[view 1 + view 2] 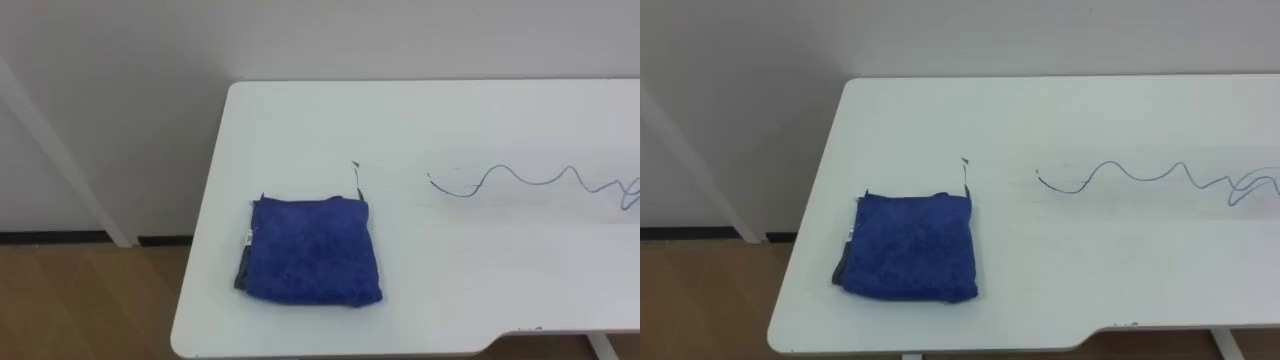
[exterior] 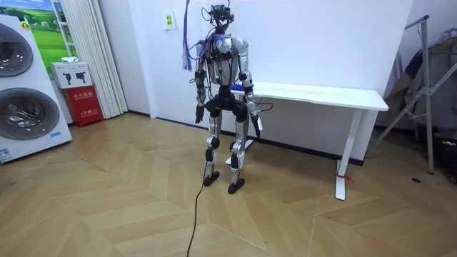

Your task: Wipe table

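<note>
1. Step in hand: the start, by my reading. No wiping is under way and the cloth lies untouched.
2. Blue cloth (image 1: 312, 250): folded square, flat on the tabletop (image 1: 450, 290), near the front-left corner and a little in from both edges.
3. The robot stands at the tabletop's left end, facing it, arms hanging at its sides.
4. Left robot hand (image 2: 198, 116) and right robot hand (image 2: 255, 120): both low, below the tabletop edge and holding nothing that I can make out. The fingers are open on both.
5. Target: a wavy pen line (image 1: 520, 180) runs from mid-tabletop towards the right edge, well apart from the cloth. A small dark mark (image 1: 356, 165) sits just beyond the cloth's far right corner.
6. Next move, as I judge it: raise a robot hand over the front edge, set it on the cloth, then push the cloth right along the line.
7. Count: cloth 1; pen line 1; small mark 1; tabletop 1.
</note>
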### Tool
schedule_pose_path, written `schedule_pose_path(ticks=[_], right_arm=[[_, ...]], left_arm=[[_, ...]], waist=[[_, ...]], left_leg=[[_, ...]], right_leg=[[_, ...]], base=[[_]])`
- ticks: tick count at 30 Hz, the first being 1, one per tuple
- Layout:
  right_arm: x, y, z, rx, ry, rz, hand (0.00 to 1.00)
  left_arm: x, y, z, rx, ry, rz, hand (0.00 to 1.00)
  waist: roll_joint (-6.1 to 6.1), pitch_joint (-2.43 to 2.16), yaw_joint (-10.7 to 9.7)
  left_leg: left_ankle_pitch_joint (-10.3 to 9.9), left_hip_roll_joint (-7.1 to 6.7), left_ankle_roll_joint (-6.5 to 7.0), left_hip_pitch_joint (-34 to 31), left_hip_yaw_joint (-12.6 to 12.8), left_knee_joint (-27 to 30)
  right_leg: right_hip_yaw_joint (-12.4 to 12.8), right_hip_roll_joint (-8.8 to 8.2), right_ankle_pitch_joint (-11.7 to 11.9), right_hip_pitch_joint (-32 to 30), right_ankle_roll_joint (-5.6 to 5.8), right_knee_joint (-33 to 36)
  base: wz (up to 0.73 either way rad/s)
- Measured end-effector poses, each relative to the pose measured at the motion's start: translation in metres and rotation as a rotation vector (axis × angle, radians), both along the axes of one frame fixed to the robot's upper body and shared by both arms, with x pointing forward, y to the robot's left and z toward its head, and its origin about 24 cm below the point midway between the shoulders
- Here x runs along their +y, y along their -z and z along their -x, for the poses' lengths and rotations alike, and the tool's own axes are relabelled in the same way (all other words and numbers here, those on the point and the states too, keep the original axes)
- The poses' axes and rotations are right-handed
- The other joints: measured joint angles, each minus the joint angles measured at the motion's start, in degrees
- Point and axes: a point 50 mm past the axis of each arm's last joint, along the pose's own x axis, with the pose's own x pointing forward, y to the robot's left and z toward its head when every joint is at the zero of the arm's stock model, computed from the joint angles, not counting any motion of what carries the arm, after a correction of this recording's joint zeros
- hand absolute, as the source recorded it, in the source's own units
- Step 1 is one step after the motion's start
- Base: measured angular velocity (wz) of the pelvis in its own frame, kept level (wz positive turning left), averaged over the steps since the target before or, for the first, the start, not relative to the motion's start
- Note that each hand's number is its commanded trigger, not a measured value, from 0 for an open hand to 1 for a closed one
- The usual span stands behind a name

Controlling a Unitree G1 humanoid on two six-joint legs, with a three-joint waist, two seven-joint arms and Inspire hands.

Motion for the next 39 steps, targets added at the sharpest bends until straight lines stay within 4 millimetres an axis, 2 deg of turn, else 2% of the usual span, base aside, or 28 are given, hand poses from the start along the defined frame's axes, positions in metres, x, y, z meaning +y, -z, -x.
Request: schedule_pose_path(ticks=[14, 20, 25, 27, 31, 36, 39], right_arm=[[0.0, 0.0, -0.004, -0.006, -0.01, -0.017, 0.0], [0.001, 0.0, -0.002, 0.002, 0.013, -0.027, 0.0], [-0.001, 0.0, 0.004, -0.02, 0.175, -0.006, 0.0], [-0.005, -0.001, 0.014, -0.022, 0.304, 0.029, 0.0], [-0.015, -0.004, 0.022, -0.042, 0.534, 0.084, 0.0], [-0.043, -0.013, 0.022, -0.131, 0.813, 0.211, 0.0], [-0.073, -0.024, 0.001, -0.248, 0.846, 0.33, 0.0]], left_arm=[[-0.001, 0.0, -0.001, -0.002, 0.002, 0.006, 0.0], [-0.001, 0.001, 0.006, 0.028, -0.006, 0.009, 0.0], [0.002, 0.001, 0.008, 0.042, -0.031, 0.002, 0.0], [0.006, 0.0, 0.009, 0.04, -0.06, -0.006, 0.0], [0.014, -0.002, 0.015, 0.049, -0.127, -0.023, 0.0], [0.032, -0.007, 0.02, 0.048, -0.189, -0.067, 0.0], [0.04, -0.009, 0.02, 0.041, -0.184, -0.087, 0.0]], waist=[[-0.11, 0.03, 0.1], [-0.24, 0.08, 0.0], [-0.66, 0.09, -0.2], [-0.94, 0.06, -0.5], [-1.48, 0.06, -1.6], [-3.22, 0.13, -2.9], [-3.69, 0.24, -3.0]], left_leg=[[0.0, 0.0, 0.0, -0.1, 0.0, 0.0], [0.0, 0.02, 0.0, 0.1, 0.1, -0.1], [0.0, 0.03, 0.0, 0.3, 0.1, -0.1], [0.0, 0.0, 0.0, 0.3, 0.1, -0.1], [0.0, -0.02, 0.0, 0.5, 0.1, -0.1], [0.0, -0.05, 0.0, 0.4, 0.2, -0.2], [0.0, -0.01, 0.01, 0.2, 1.2, -0.3]], right_leg=[[0.0, -0.03, 0.0, -0.1, 0.0, 0.0], [0.0, -0.02, 0.0, 0.1, 0.0, 0.0], [0.1, -0.01, 0.0, 0.2, 0.0, -0.2], [0.3, 0.01, 0.0, 0.3, 0.0, -0.3], [0.4, 0.02, 0.0, 0.5, 0.0, -0.3], [0.3, -0.02, 0.0, 0.4, 0.0, -0.3], [1.3, 0.08, 0.0, -0.4, 0.01, -0.1]], base=[[0.0], [0.0], [-0.01], [0.0], [0.0], [-0.01], [-0.15]])
